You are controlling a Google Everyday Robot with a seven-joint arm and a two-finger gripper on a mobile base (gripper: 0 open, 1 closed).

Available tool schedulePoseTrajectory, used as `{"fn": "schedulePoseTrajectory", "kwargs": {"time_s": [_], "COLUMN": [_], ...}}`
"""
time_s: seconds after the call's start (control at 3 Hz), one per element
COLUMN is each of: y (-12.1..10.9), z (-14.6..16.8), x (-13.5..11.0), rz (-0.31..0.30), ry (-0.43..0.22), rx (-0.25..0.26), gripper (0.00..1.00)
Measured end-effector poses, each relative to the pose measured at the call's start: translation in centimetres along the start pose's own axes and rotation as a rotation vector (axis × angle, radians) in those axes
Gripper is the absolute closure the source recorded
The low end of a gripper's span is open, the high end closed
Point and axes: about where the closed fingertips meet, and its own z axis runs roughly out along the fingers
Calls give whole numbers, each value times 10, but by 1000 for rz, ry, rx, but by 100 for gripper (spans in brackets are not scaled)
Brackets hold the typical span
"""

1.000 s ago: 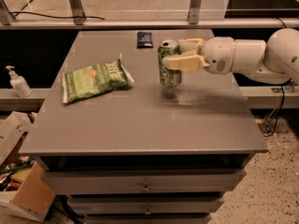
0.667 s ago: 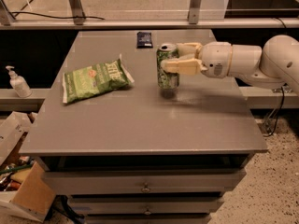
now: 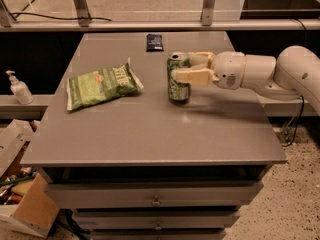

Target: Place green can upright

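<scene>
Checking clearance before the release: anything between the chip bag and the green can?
No. In the camera view, only bare table lies between the chip bag and the green can. The hand grips the can from the side away from the bag.

My arm (image 3: pixel 298 70) reaches in from the right edge of the frame, held level; the gripper (image 3: pixel 183 67) sits at centre, fingers clasping the green can (image 3: pixel 177 90).
</scene>
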Motion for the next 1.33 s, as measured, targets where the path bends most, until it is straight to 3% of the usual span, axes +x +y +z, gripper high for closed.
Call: {"fn": "schedulePoseTrajectory", "kwargs": {"time_s": [1.0,1.33], "y": [3,4], "z": [4,-8], "x": [15,22], "rz": [16,22], "ry": [7,7], "rx": [-12,-3], "gripper": [13,0]}}
